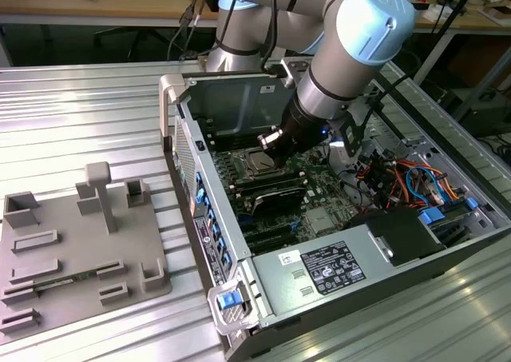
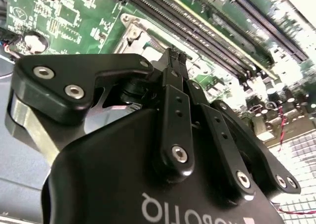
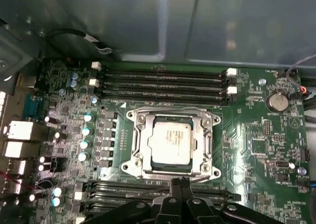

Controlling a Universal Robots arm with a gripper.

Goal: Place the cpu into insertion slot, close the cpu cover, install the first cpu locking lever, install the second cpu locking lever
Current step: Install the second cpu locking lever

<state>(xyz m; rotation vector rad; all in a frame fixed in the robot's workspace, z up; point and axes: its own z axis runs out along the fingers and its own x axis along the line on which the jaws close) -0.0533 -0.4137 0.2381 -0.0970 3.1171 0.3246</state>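
Gripper [image 2: 177, 56] body up close in the second wrist view — black linkage, fingers pressed together at the tips, nothing pinched between them. In the first wrist view the gripper [image 3: 180, 183] tip sits just beside the socket edge, near the memory slots [image 3: 160, 80] on the other side. The cpu [image 3: 170, 141] lies flat in the insertion slot [image 3: 133, 157], silvery top showing. The cpu cover [image 3: 210, 135] is down around it — frame flat on the socket rim. Exterior view: arm reaches into the open computer case [image 1: 185, 130], gripper [image 1: 271, 142] low over the green motherboard [image 1: 319, 182]; grey fixture tray [image 1: 48, 290] on the exterior view's left.
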